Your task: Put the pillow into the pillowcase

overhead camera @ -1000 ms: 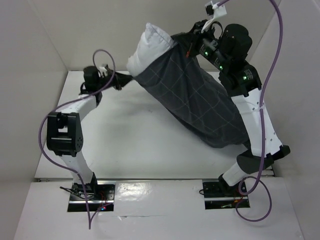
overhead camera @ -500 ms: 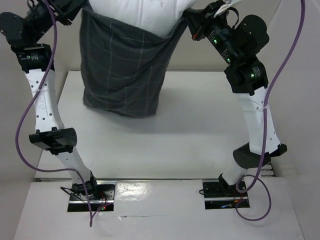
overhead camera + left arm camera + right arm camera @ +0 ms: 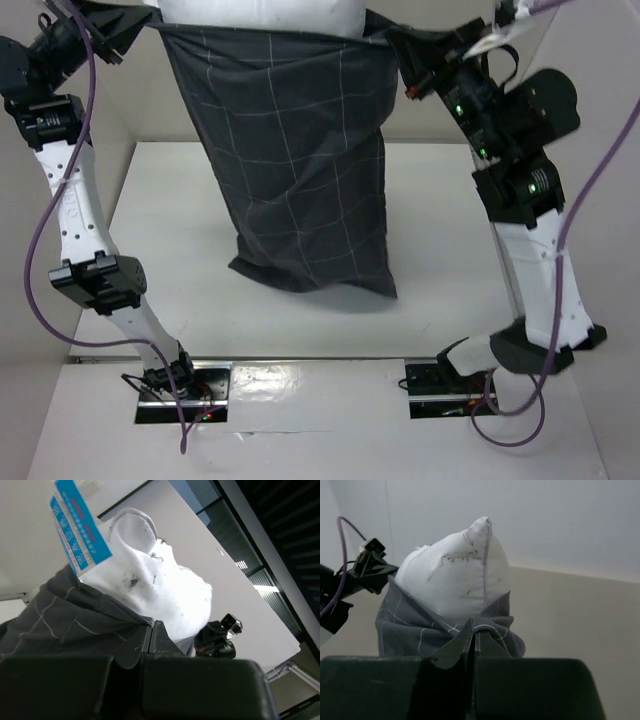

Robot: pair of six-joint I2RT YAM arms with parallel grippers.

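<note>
Pillowcase [image 3: 300,170] hangs long axis vertical, mouth up, pillow [image 3: 260,12] protruding

Only one printed thing shows: a small white-and-blue tag [image 3: 80,527] at the upper left of the left wrist view, standing up from the edge of the plain white soft pillow [image 3: 165,587]. Its blue panels carry rows of white lettering and small symbols, all too small and blurred to read. No other text, brand or number is legible in any view.
</note>
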